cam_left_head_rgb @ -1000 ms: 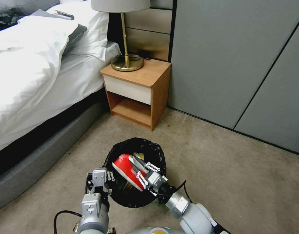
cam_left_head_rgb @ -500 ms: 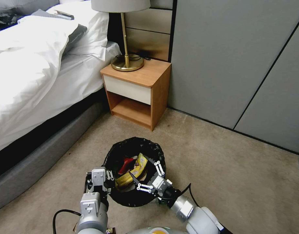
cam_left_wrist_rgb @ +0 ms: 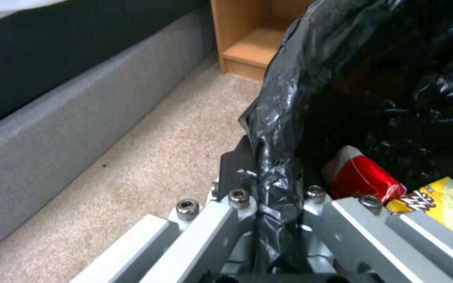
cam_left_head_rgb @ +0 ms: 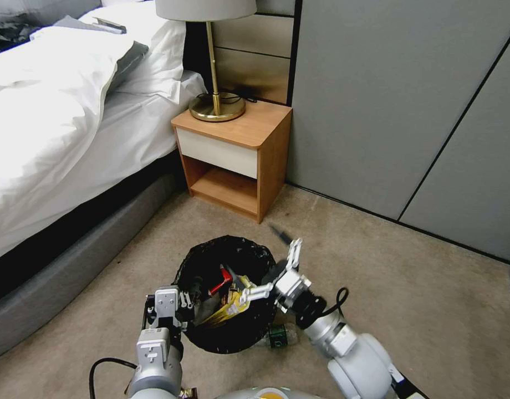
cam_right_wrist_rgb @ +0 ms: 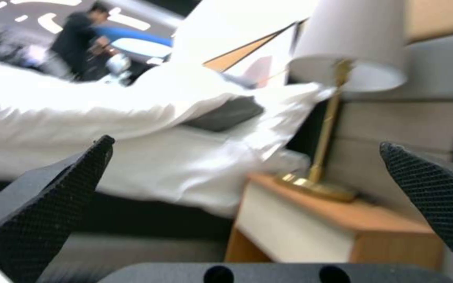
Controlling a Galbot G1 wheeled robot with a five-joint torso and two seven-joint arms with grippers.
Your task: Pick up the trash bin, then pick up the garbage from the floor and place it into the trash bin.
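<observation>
The trash bin [cam_left_head_rgb: 233, 338], lined with a crinkled black bag, stands low in front of me in the head view. My left gripper [cam_left_head_rgb: 169, 308] is shut on its near left rim; the left wrist view shows the fingers [cam_left_wrist_rgb: 237, 220] pinching the black liner [cam_left_wrist_rgb: 289, 118]. Inside lies garbage: a red-white packet [cam_left_head_rgb: 221, 280] [cam_left_wrist_rgb: 361, 177] and a yellow wrapper [cam_left_head_rgb: 226, 313] [cam_left_wrist_rgb: 441, 200]. My right gripper [cam_left_head_rgb: 260, 257] hangs open over the bin's right rim, nothing between its black pads [cam_right_wrist_rgb: 48, 208]. A small green-labelled bottle [cam_left_head_rgb: 276, 335] lies on the carpet by the bin, under my right arm.
A wooden nightstand [cam_left_head_rgb: 233, 160] with a brass lamp [cam_left_head_rgb: 216, 105] stands beyond the bin against a grey wall [cam_left_head_rgb: 388, 111]. The bed [cam_left_head_rgb: 61, 127] with its grey base runs along the left. Open carpet [cam_left_head_rgb: 404, 299] stretches to the right.
My right gripper released the red-white packet into the bin, opened wide, then rose out of the bin towards its right rim. The left gripper kept its hold on the rim.
</observation>
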